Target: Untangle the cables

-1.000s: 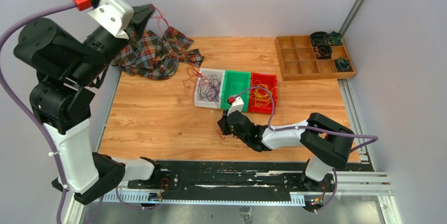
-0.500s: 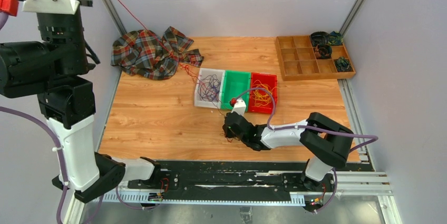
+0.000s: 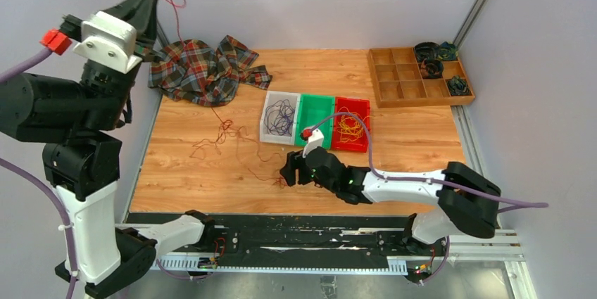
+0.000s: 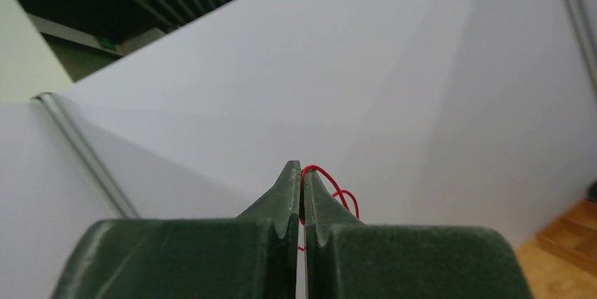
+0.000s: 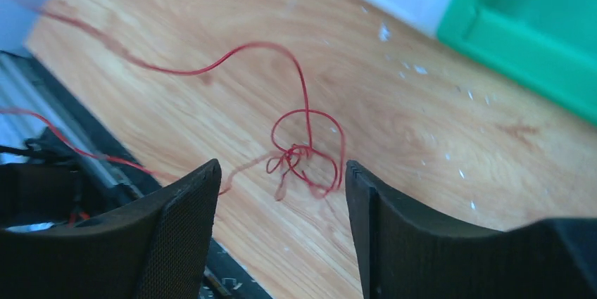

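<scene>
Left hand (image 4: 301, 172) pinches a thin dark red cable (image 4: 336, 185); right hand (image 5: 280, 169) spread over its knotted loops on woodgrain table (image 5: 436, 137).

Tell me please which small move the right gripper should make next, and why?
Probably lower the right gripper and close it on the small knot in the red cable. Its jaws stand open with the knot lying on the table between them, while the left gripper, raised high, is shut on the same cable. Holding the knot may let the pull loosen it.
</scene>
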{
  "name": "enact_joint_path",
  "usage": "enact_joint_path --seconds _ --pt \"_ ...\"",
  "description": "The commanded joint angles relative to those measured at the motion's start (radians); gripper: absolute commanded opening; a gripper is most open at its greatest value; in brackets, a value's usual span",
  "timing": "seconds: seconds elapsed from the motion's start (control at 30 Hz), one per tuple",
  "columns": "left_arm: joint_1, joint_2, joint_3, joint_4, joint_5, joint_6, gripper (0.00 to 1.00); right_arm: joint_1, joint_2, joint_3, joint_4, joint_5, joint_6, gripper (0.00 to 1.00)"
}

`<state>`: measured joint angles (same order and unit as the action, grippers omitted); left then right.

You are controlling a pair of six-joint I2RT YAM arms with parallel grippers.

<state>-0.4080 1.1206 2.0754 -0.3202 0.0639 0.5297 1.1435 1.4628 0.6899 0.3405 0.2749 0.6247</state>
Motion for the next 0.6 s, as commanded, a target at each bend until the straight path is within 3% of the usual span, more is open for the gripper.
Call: enact_joint_path --seconds 0.0,0.17,0.43,0.57 --pt "-0.003 -0.02 -0.035 -0.169 0.172 -0.099 0.0 0.012 -0.083 0.075 0.028 -0.122 -0.111 0.66" --pt "-0.004 -0.068 -0.098 -0.228 0.196 -0.104 0.0 0.012 -0.118 0.122 0.038 -0.147 -0.152 0.58" --pt "-0.003 -0.127 -0.177 -0.25 0.157 -0.061 0.0 0.012 -0.018 0.14 0.092 -0.215 -0.269 0.6" --pt "-0.004 -0.146 -0.207 -0.268 0.134 -0.022 0.0 0.012 0.072 0.175 0.07 -0.16 -0.298 0.62"
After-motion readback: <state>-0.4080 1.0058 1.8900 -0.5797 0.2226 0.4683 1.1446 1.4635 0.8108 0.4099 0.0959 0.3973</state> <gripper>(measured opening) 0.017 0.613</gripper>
